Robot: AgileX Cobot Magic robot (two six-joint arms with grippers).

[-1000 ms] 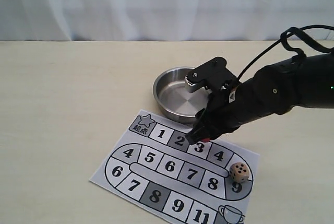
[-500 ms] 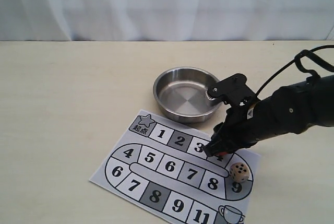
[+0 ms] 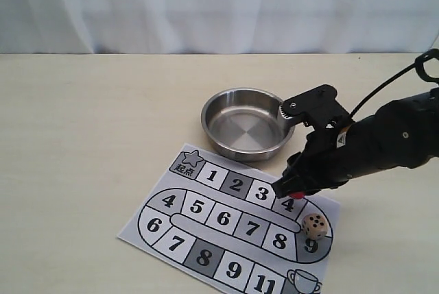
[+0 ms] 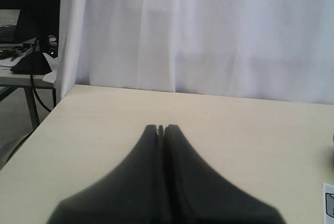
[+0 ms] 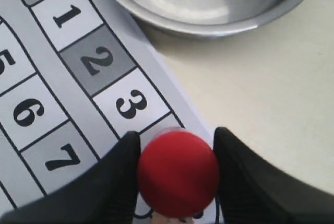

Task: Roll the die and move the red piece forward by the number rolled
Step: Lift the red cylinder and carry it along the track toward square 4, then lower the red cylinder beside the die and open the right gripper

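My right gripper (image 3: 291, 190) is shut on the red piece (image 3: 298, 194), holding it over square 4 of the paper game board (image 3: 180, 234). From the right wrist view, the red piece (image 5: 178, 174) fills the gap between the two black fingers (image 5: 117, 177), just past square 3. The beige die (image 3: 315, 225) with dark pips rests on the board by square 9, a little nearer the camera than the gripper. My left gripper (image 4: 160, 128) is shut and empty over bare table; the exterior view does not show it.
A steel bowl (image 3: 209, 129) stands empty just behind the board, close to the right arm's wrist; its rim (image 5: 209, 25) shows in the right wrist view. White curtain lines the table's far edge.
My right gripper has carried the red piece rightward along the board's top row, from about squares 2 and 3 to square 4. The die has not moved.
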